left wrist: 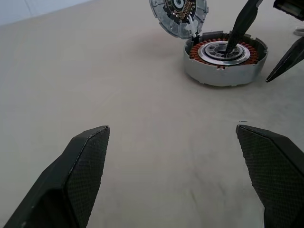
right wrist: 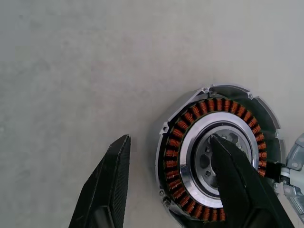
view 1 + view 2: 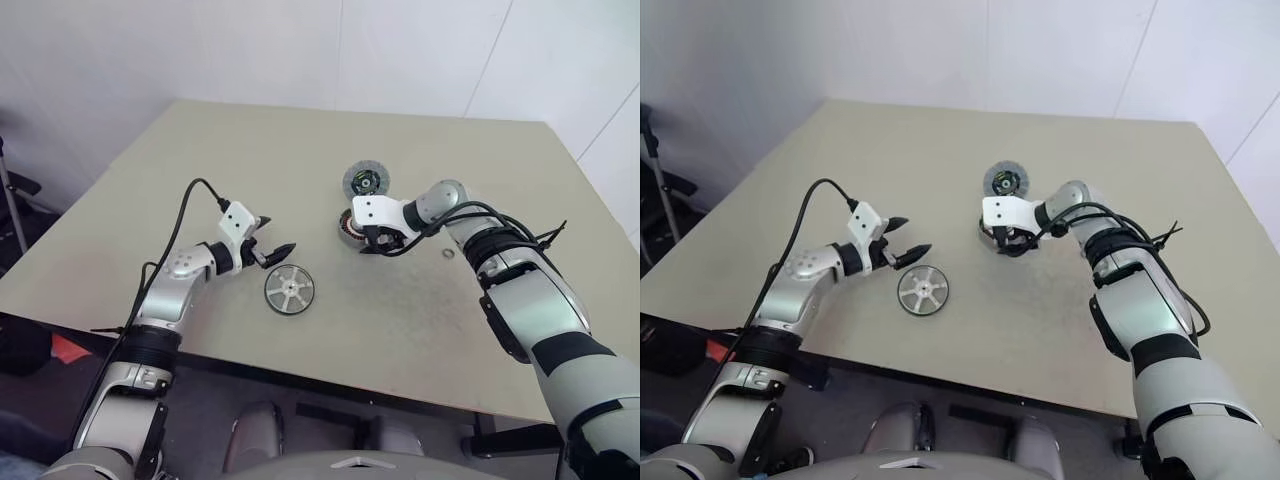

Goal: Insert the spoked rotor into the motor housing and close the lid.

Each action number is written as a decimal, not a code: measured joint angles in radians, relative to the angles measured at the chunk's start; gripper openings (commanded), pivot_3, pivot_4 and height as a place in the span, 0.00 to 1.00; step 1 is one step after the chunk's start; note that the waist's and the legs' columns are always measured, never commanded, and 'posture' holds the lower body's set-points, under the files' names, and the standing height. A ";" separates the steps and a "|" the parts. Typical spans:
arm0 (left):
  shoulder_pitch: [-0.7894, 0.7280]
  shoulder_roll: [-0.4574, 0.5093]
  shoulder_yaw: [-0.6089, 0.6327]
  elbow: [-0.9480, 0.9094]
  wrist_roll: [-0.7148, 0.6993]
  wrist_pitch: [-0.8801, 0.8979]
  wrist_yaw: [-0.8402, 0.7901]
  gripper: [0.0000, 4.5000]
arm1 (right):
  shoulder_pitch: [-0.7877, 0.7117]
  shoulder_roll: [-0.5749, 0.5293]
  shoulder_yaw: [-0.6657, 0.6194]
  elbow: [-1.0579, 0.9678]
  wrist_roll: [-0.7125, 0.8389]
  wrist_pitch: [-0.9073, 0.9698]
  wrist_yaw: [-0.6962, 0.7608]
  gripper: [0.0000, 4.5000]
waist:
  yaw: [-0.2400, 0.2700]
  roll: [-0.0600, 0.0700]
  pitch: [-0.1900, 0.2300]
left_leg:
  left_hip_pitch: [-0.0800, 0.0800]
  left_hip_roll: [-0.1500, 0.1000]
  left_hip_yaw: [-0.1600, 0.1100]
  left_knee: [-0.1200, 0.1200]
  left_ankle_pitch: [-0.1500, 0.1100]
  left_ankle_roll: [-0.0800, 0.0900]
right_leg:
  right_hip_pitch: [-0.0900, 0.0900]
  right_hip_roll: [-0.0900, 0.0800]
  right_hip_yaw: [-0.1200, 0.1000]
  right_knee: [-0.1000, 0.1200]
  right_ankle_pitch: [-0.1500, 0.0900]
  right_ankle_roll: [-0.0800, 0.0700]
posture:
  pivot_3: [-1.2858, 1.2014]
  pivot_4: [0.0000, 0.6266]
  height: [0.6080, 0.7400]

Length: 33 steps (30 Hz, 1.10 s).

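**Near frame centre: housing straddled, rotor not yet picked up**

At the middle of the left eye view, the motor housing [image 3: 352, 229], a short round grey metal cup with a ring of reddish-copper windings, sits on the beige table [image 3: 200, 160] with its lid [image 3: 366, 181], a ribbed grey disc with a dark centre and a small green-yellow mark, swung open just above it in the frame and joined at the housing's edge. That leaves the cavity clear for loading.

The right gripper [image 3: 378, 243] is angled down over the housing. Its jaws stand partly apart and straddle the wall: in the right wrist view one finger [image 2: 240, 183] dips into the central bore and the other [image 2: 107, 190] hangs outside the rim. Whether either finger presses on metal cannot be told. Judged purpose: to brace the housing so it does not slide when the rotor goes in.

The spoked rotor [image 3: 289, 289], a silver metal wheel with flat spokes and a thick rim, lies flat on the table at lower centre of the frame, apart from the housing and untouched.

The left gripper [image 3: 270, 247] hovers just up and to the left of the rotor, jaws spread wide and holding nothing. Judged purpose: it is placed to take the rotor.

Assessment: insertion not begun; lid closing remains. Risk: the right finger in the bore would obstruct the rotor's seating unless cleared.
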 measured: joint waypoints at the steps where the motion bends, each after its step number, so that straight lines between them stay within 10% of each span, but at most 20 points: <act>1: 0.006 0.003 0.000 -0.006 0.000 0.004 0.002 1.00 | -0.006 0.004 0.000 0.015 -0.006 -0.005 -0.007 0.66 | 0.000 0.000 0.000 | 0.001 0.001 0.000 0.000 0.000 -0.001 | 0.000 0.000 0.000 0.001 0.000 0.000 | 0.52 0.00 1.00; 33: 0.053 0.012 -0.005 -0.096 -0.002 0.053 0.023 1.00 | -0.092 0.039 -0.082 0.129 -0.075 0.012 -0.095 0.66 | -0.001 0.001 0.000 | 0.006 0.007 0.001 0.000 0.004 -0.008 | -0.001 0.016 0.018 0.004 -0.001 -0.001 | 0.52 0.00 1.00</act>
